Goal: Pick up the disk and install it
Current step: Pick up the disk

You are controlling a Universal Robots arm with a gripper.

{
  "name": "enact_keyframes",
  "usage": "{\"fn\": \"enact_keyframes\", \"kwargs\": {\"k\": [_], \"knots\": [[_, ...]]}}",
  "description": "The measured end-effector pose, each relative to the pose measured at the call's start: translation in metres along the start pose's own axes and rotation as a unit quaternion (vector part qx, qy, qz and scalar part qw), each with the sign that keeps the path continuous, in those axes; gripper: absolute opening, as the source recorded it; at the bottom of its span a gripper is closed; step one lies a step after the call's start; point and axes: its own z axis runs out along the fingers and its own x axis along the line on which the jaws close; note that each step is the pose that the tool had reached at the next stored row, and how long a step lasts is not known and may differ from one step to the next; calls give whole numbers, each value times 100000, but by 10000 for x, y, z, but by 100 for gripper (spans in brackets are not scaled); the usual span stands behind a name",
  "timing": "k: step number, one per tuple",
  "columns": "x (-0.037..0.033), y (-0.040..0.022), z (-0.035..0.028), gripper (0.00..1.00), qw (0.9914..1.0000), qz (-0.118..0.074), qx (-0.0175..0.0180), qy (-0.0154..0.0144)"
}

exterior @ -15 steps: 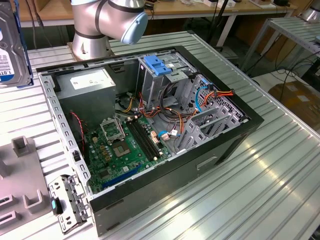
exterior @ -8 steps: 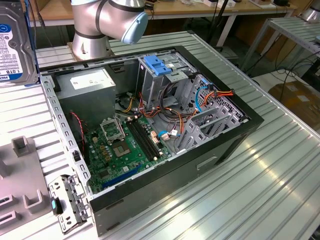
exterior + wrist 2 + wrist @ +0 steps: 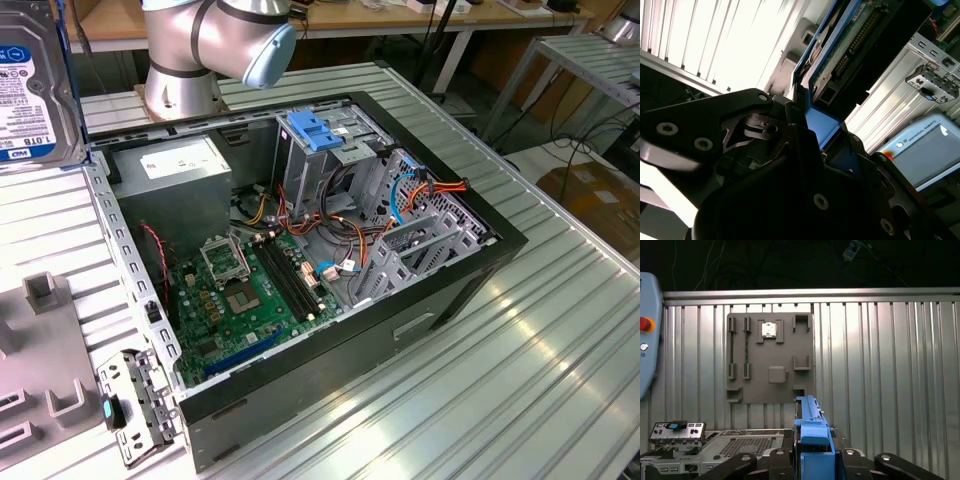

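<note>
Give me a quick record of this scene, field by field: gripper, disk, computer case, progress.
gripper: gripper shut on the disk, clamping its blue rail
disk: upright, at the exterior view's left, outside the case
computer case: computer case open, lying on the metal table
progress: disk picked up, not installed

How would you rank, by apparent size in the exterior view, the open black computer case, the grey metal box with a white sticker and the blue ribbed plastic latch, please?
Largest: open black computer case.
Then: grey metal box with a white sticker.
Smallest: blue ribbed plastic latch.
</note>
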Motion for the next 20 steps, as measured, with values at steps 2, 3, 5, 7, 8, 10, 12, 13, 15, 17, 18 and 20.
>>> {"fn": "enact_keyframes", "kwargs": {"k": [2, 3, 5, 7, 8, 10, 12, 13, 15, 17, 18, 20], "knots": [[0, 0, 0, 37, 99999, -2, 360, 15], [1, 0, 1, 37, 99999, -4, 504, 11], [15, -5, 3, 37, 99998, -3, 553, 4], [41, -16, 4, 37, 99998, 2, 552, 10], [78, -26, 5, 37, 99998, 1, 549, 10], [106, -37, 5, 37, 99998, -1, 550, 7], [133, -68, 4, 37, 99998, 1, 549, 11], [139, -78, 4, 37, 99998, 1, 550, 9], [147, -103, 3, 37, 99998, 2, 548, 10], [153, -135, 2, 37, 99998, 2, 551, 8], [156, -155, 1, 37, 99998, -3, 553, 8], [160, -193, -2, 37, 99998, -2, 550, 11]]}}
